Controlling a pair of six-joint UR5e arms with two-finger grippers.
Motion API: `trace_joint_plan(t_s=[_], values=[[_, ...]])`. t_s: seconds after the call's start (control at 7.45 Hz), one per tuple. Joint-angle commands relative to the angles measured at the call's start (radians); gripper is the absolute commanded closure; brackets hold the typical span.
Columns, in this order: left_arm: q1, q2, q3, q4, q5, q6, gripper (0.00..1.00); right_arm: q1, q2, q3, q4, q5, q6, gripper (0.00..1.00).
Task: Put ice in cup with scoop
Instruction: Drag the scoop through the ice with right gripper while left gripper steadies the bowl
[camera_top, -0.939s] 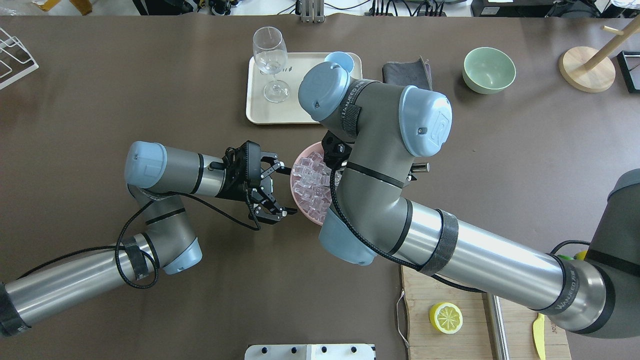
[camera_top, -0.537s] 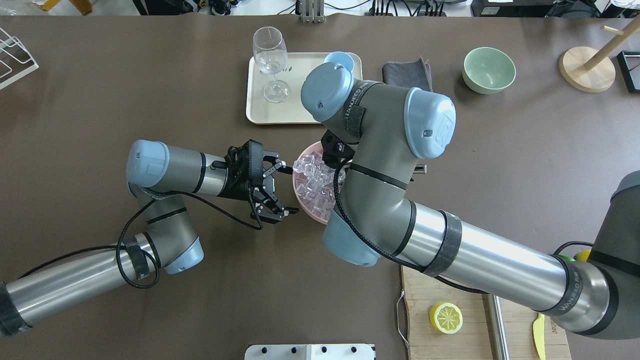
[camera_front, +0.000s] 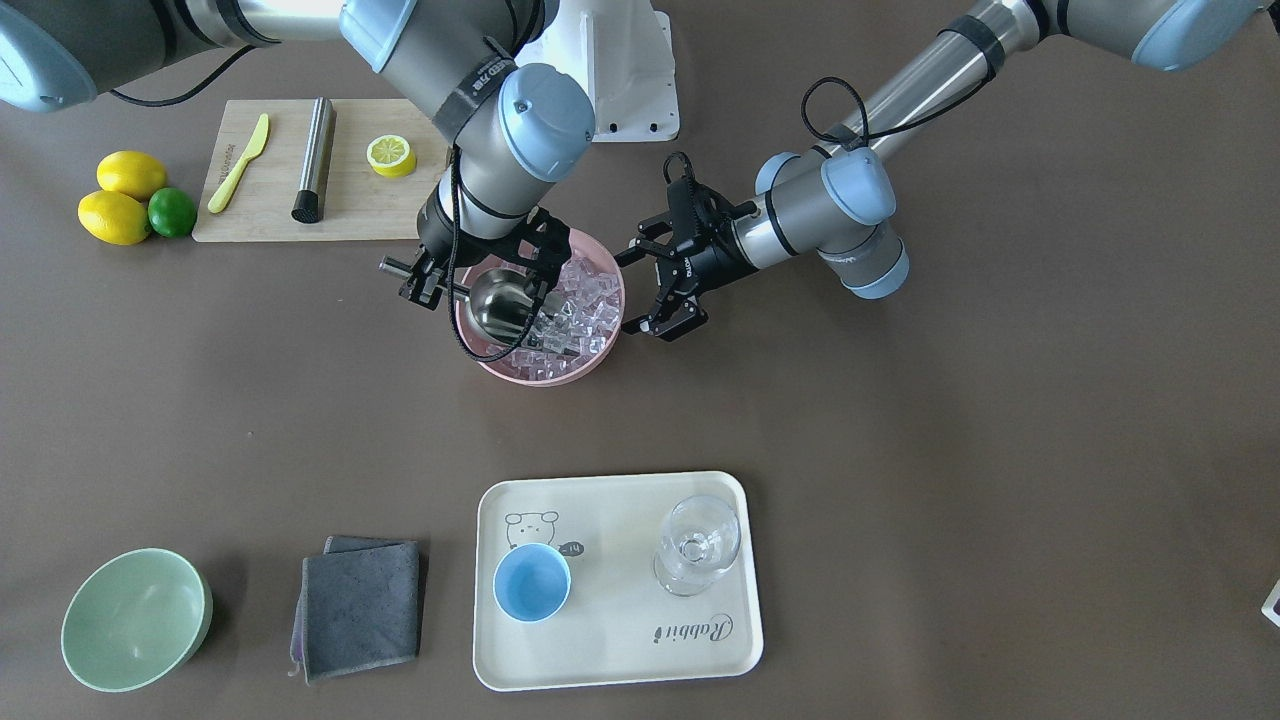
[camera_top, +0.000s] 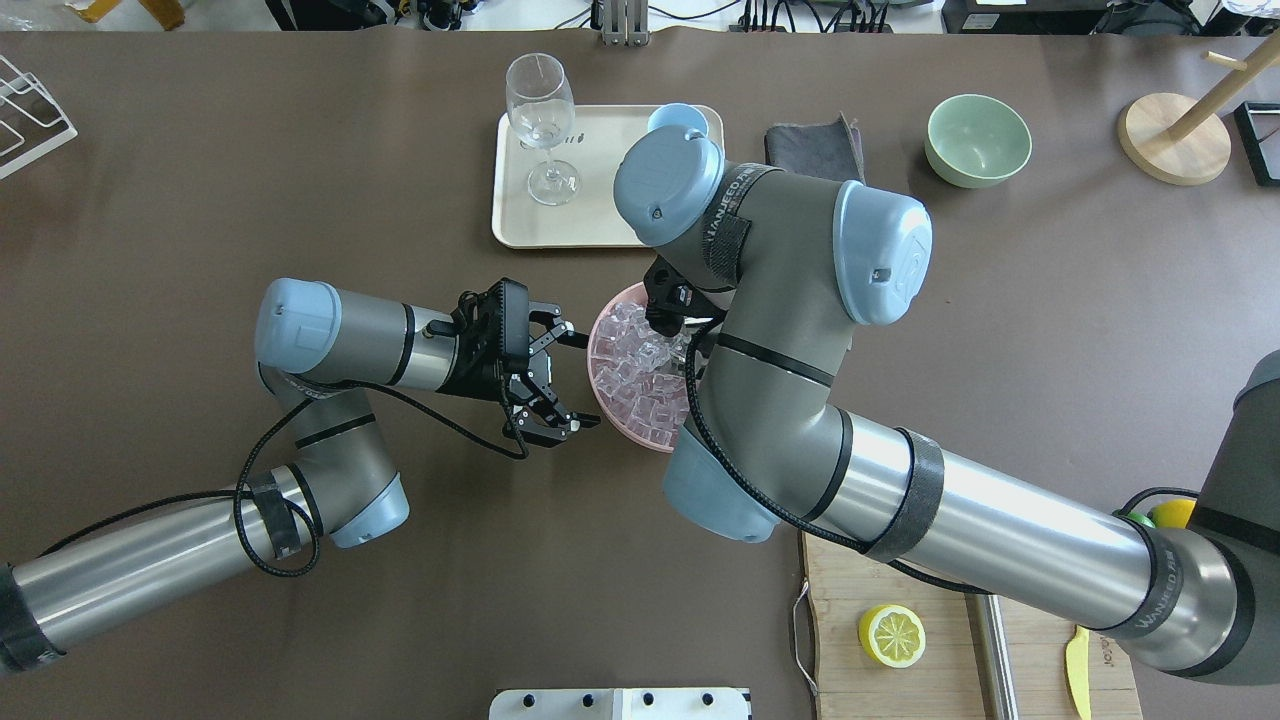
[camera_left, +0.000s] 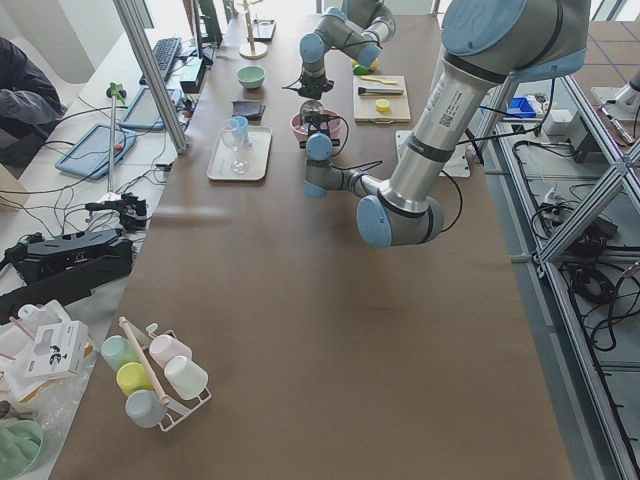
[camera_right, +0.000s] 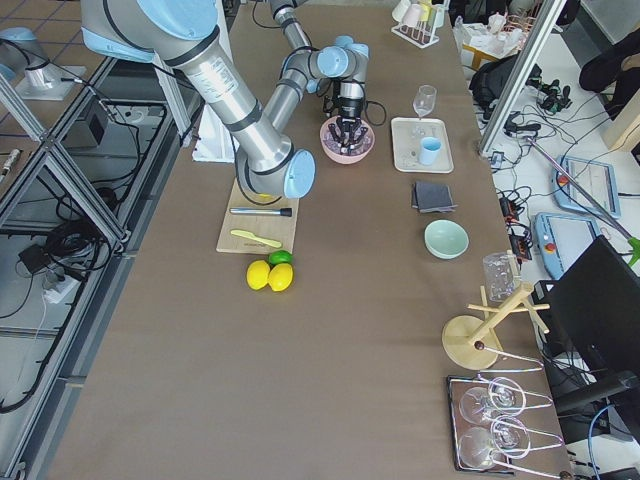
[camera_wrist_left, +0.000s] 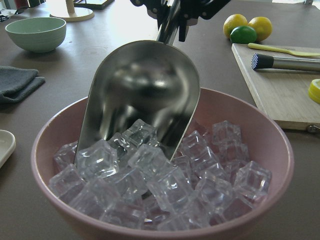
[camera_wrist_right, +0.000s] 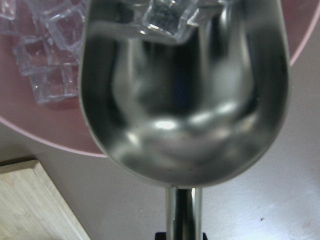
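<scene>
The steel scoop (camera_front: 500, 300) lies tilted in the pink bowl (camera_front: 540, 378). Its mouth rests on the clear ice (camera_front: 585, 300). My right gripper (camera_front: 437, 280) is shut on the scoop's handle at the bowl's edge. In the left wrist view the scoop (camera_wrist_left: 145, 95) is nearly empty, with ice (camera_wrist_left: 165, 185) at its lip. The right wrist view shows the scoop's trough (camera_wrist_right: 185, 100) with one cube at its mouth. My left gripper (camera_top: 585, 382) is open beside the bowl's rim and holds nothing. The light-blue cup (camera_front: 532, 582) stands empty on the cream tray (camera_front: 620, 650).
A stemmed glass (camera_front: 700, 545) shares the tray. A grey cloth (camera_front: 360, 605) and a pale green bowl (camera_front: 135, 620) lie beside it. A cutting board (camera_front: 270, 215) holds a steel cylinder (camera_front: 313, 160), a yellow knife (camera_front: 238, 163) and a lemon half (camera_front: 390, 155). Lemons and a lime (camera_front: 172, 213) lie nearby.
My right gripper has barely moved with the scoop. The ice that was heaped up half a second ago is still heaped. The left gripper has barely moved.
</scene>
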Motion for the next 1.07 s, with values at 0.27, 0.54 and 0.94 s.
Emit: trace_joint_plan(t_s=[0.27,0.54,0.94], values=[[0.000,-0.001,-0.001,0.006,0.000,0.000,0.01,0.001,-0.041,0.081,0.002,0.005,0.044,1.00],[0.000,-0.004,-0.010,0.029,0.000,0.000,0.01,0.001,-0.080,0.090,0.114,0.014,0.084,1.00],[0.000,-0.006,-0.011,0.035,0.000,0.002,0.01,0.001,-0.146,0.138,0.214,0.025,0.132,1.00]])
